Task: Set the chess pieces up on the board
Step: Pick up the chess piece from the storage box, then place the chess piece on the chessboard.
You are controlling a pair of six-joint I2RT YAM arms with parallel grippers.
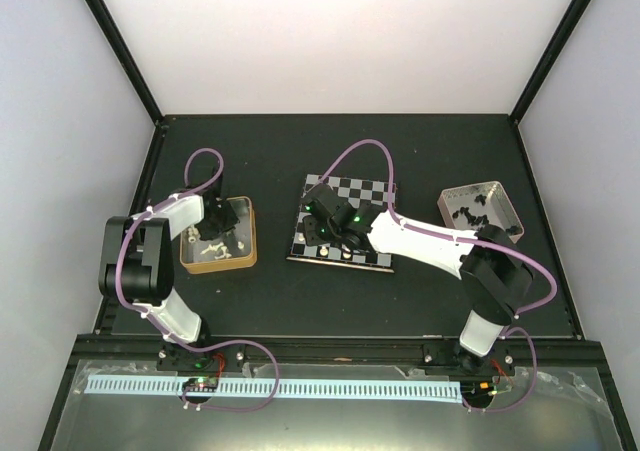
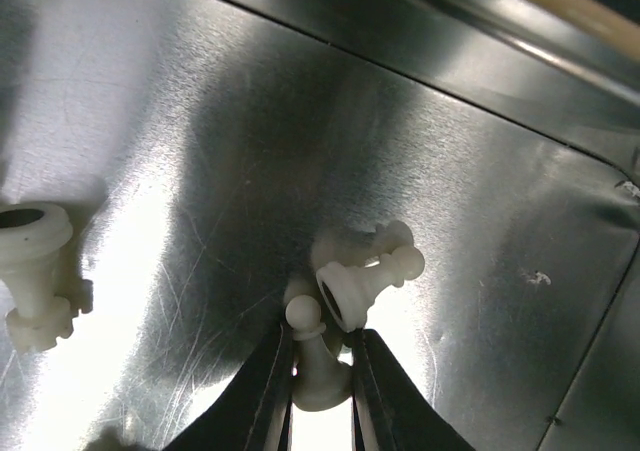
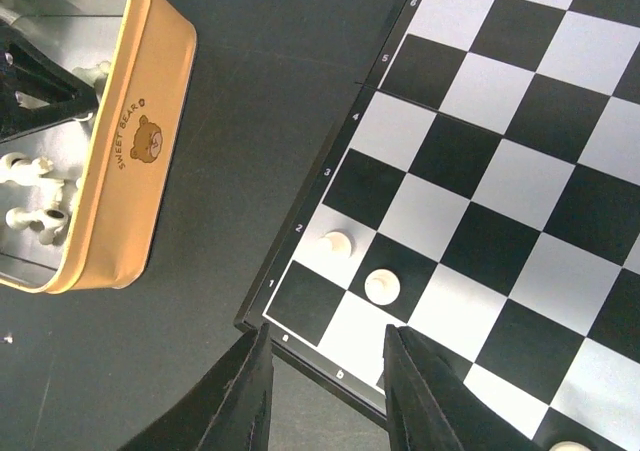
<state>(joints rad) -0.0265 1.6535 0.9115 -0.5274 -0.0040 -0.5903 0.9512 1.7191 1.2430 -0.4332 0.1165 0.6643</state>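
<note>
My left gripper [image 2: 320,339] is down inside the gold tin [image 1: 248,233], shut on a tipped-over cream-white pawn [image 2: 318,361]. A second cream pawn [image 2: 366,279] lies on its side just beyond the fingertips. My right gripper [image 3: 326,337] hovers open over the near left corner of the board [image 3: 480,171], with nothing between its fingers. Two white pawns [image 3: 335,243] [image 3: 382,287] stand on adjacent squares just ahead of it. In the top view the right gripper [image 1: 325,233] covers the left part of the board [image 1: 368,193].
Another cream piece [image 2: 35,271] lies at the left of the tin floor [image 2: 300,121]. The gold tin [image 3: 125,161], holding loose white pieces, sits left of the board. A silver tin [image 1: 497,199] with black pieces stands to the right of the board.
</note>
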